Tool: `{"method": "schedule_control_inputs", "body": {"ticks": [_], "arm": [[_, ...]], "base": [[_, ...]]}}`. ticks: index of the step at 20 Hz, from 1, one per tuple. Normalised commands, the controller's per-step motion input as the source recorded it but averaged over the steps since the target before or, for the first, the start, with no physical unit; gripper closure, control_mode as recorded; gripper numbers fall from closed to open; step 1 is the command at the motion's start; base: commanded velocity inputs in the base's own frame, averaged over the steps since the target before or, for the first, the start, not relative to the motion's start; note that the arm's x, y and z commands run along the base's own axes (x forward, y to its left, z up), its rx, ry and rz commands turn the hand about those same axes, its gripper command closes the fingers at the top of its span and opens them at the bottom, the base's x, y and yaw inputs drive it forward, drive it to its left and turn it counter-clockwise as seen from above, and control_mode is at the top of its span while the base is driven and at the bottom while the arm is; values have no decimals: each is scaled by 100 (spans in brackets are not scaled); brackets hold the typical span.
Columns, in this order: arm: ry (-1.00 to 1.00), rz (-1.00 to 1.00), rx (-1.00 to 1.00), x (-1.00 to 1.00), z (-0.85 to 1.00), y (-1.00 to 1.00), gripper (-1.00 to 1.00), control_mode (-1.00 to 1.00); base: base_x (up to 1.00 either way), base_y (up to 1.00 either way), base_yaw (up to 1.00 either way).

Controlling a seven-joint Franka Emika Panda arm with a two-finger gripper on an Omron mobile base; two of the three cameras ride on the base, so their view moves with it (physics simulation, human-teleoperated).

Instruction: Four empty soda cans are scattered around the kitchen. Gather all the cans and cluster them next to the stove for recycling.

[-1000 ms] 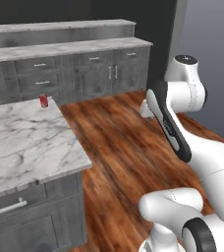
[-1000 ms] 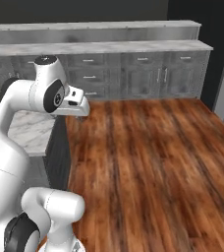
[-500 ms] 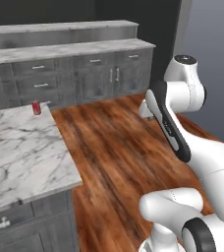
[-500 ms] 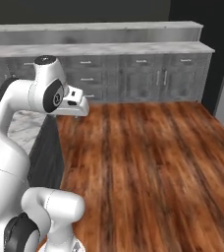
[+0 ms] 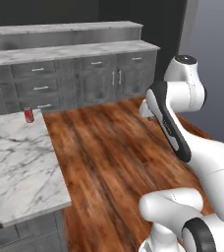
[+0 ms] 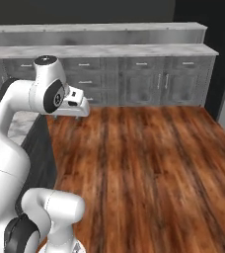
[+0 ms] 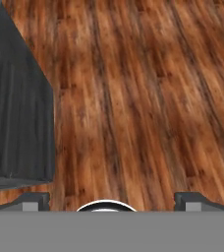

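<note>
Soda can (image 5: 29, 115) on marble island (image 5: 20, 172), wood floor (image 5: 109, 157) alongside.

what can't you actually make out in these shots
- Soda can on the marble island counter, left base view: too small to read any label.
- Island counter: cut off by the left edge in the left base view; in the right base view the arm hides most of it.
- Gripper, hand view: just the open fingertips and a round black-and-white rim between them rise above the bottom band.
</note>
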Motion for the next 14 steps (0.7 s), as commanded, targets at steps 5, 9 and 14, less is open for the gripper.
{"method": "schedule_control_inputs", "body": {"ticks": [5,9,14], "arm": [[0,0,0,0,0,0,-100,100],[0,0,0,0,0,0,-100,100],[0,0,0,0,0,0,-100,100]], "base": [[55,-29,13],[53,-26,20],[48,-21,31]]}}
